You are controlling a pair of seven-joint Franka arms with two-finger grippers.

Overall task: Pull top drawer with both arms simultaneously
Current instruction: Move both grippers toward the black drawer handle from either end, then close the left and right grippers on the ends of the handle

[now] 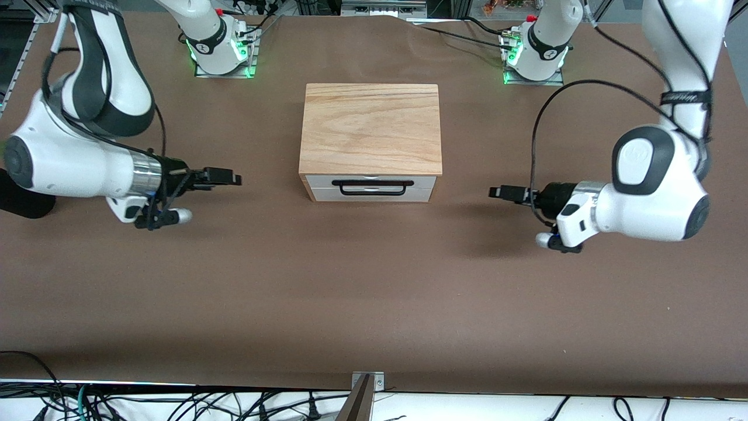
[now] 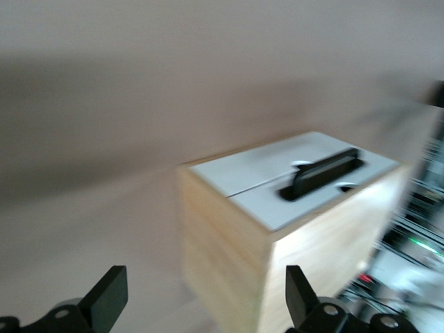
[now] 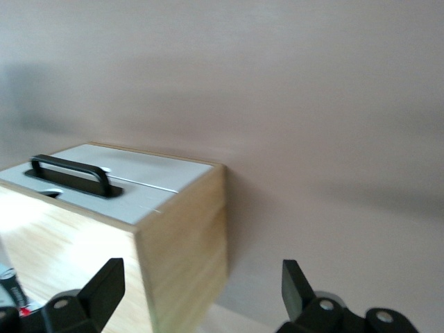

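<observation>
Both my left gripper and right gripper hover with fingers spread wide, empty; the top drawer sits shut between them. I should bring both evenly onto its handle.

White jointed right arm's black-fingered gripper mid-left, left arm's gripper mid-right; both spread wide, level.

Brown matte table covering across most of the frame, faintly shadowed. White strip with tangled black cables along the bottom edge. Metal framing at upper left. Green glow near the top.
</observation>
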